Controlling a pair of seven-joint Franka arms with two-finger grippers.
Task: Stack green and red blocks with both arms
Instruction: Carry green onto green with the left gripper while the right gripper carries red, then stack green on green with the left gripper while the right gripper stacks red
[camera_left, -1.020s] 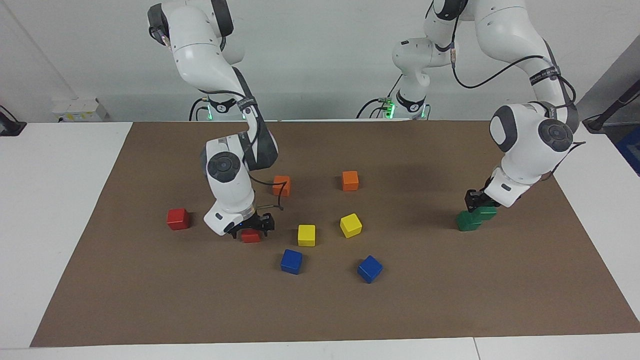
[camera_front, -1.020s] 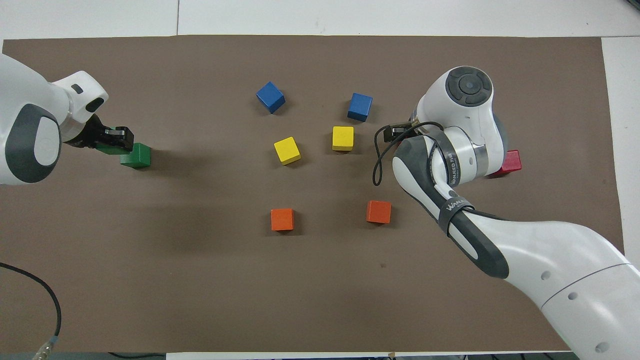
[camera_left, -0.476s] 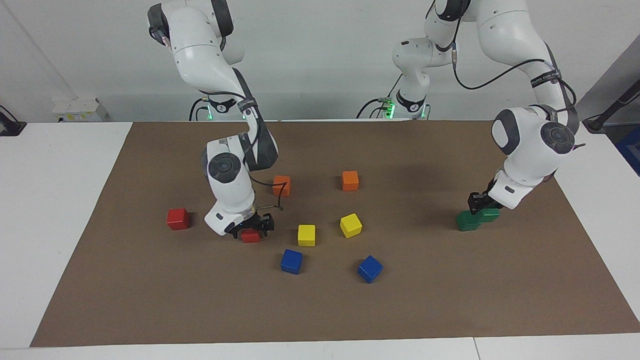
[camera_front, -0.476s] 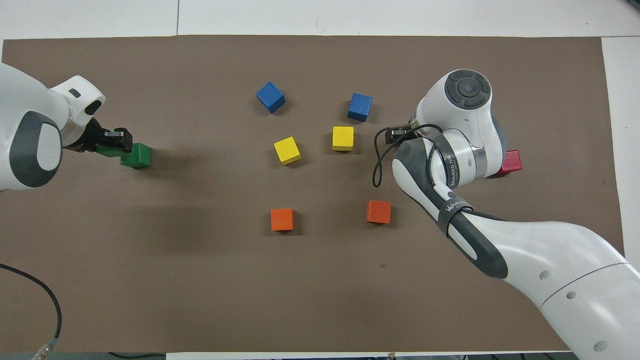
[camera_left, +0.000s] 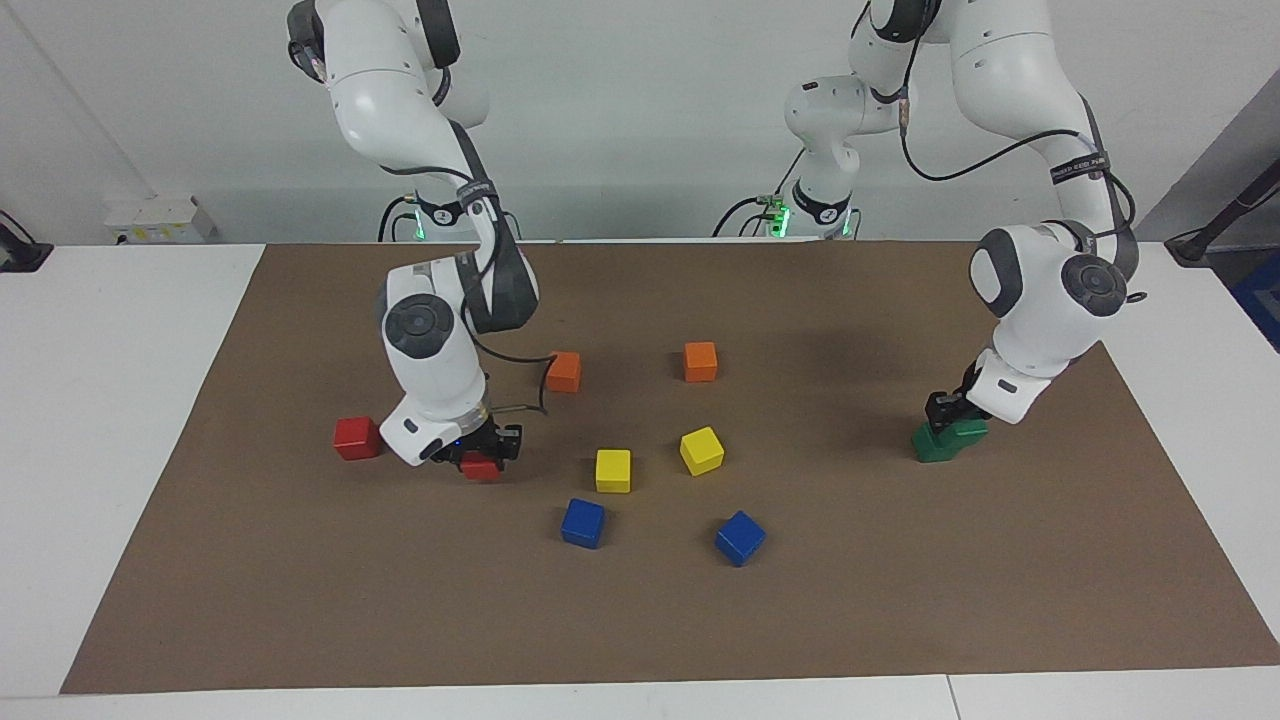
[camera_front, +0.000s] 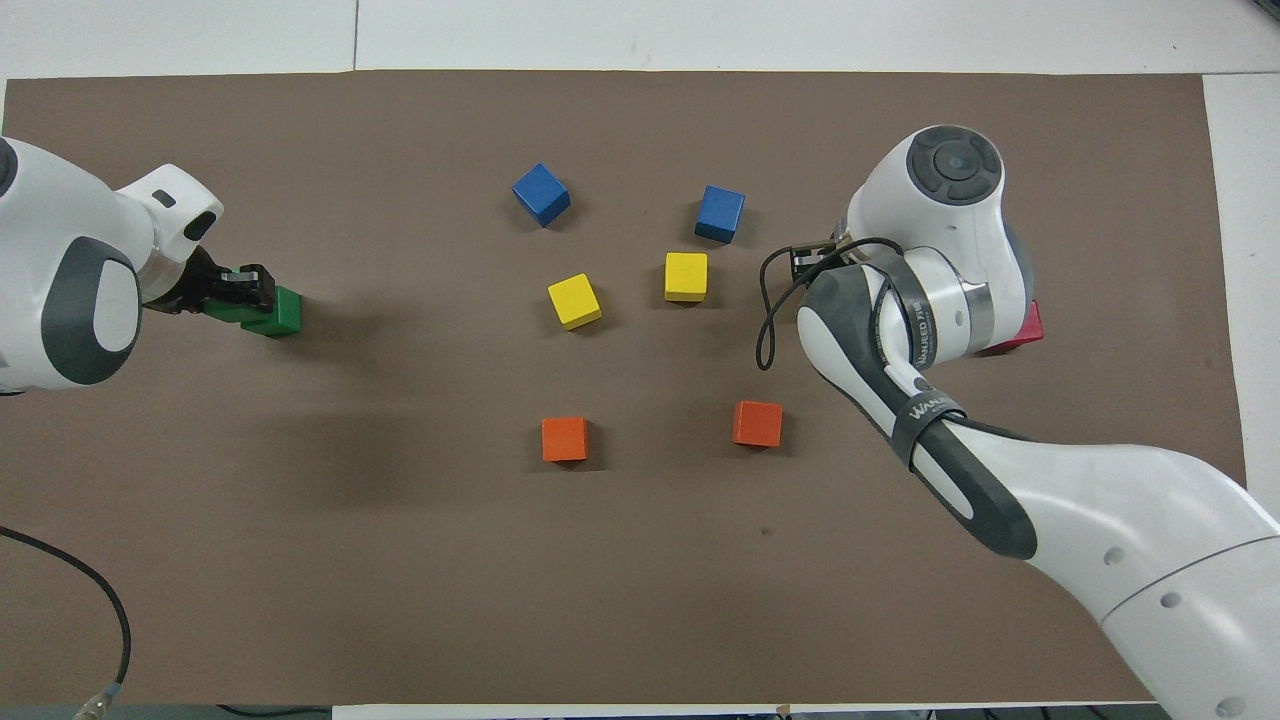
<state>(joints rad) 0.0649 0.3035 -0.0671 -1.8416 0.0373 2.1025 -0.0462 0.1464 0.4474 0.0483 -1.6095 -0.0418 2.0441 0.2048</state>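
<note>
My right gripper (camera_left: 482, 456) is shut on a red block (camera_left: 481, 468) and holds it just above the brown mat. The second red block (camera_left: 356, 438) lies beside it, toward the right arm's end, and it shows partly under the arm in the overhead view (camera_front: 1024, 328). The right gripper is hidden under its own wrist in the overhead view. My left gripper (camera_left: 952, 416) (camera_front: 240, 291) is shut on a green block (camera_left: 966, 431) and holds it partly over the second green block (camera_left: 934, 446) (camera_front: 278, 312), offset from it.
Two orange cubes (camera_left: 564, 372) (camera_left: 700, 361), two yellow cubes (camera_left: 613, 470) (camera_left: 702, 450) and two blue cubes (camera_left: 583, 523) (camera_left: 739, 538) lie between the two grippers on the mat (camera_left: 900, 600). The white table surrounds the mat.
My right gripper has carried its red block sideways toward the second red block. My left gripper has lowered its green block toward the second green block.
</note>
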